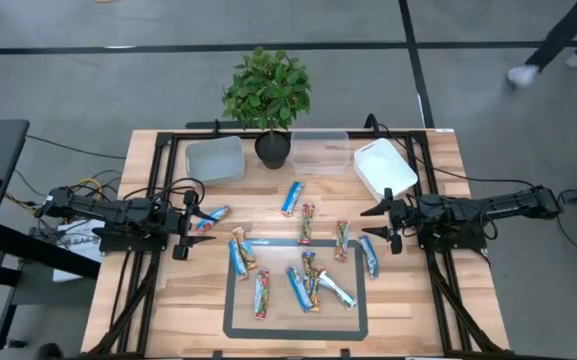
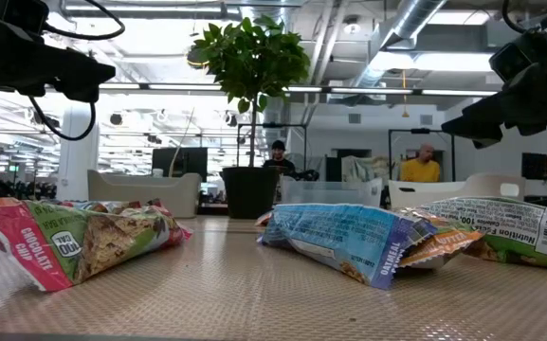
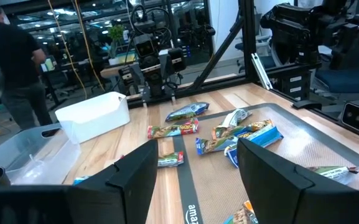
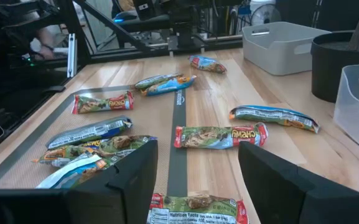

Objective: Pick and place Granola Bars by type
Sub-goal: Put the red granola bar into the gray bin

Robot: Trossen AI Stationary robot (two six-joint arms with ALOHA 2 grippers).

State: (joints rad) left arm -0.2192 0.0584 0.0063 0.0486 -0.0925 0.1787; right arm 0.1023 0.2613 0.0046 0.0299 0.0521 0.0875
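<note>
On wood-plank table [image 1: 418, 310]: slim, shiny, crinkled Granola Bars [image 1: 308, 223].

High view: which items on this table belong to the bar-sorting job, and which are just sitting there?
Job items:
- granola bars scattered on the mat and wood
- grey tub, clear tub, white tub, probably the sorting bins

Just there:
- potted plant

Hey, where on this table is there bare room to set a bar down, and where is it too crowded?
Bare wood lies along the near edge below the mat, and at the near left and right corners outside it. Another free strip sits between the grey tub and the left gripper. The mat's middle is crowded with granola bars.
</note>
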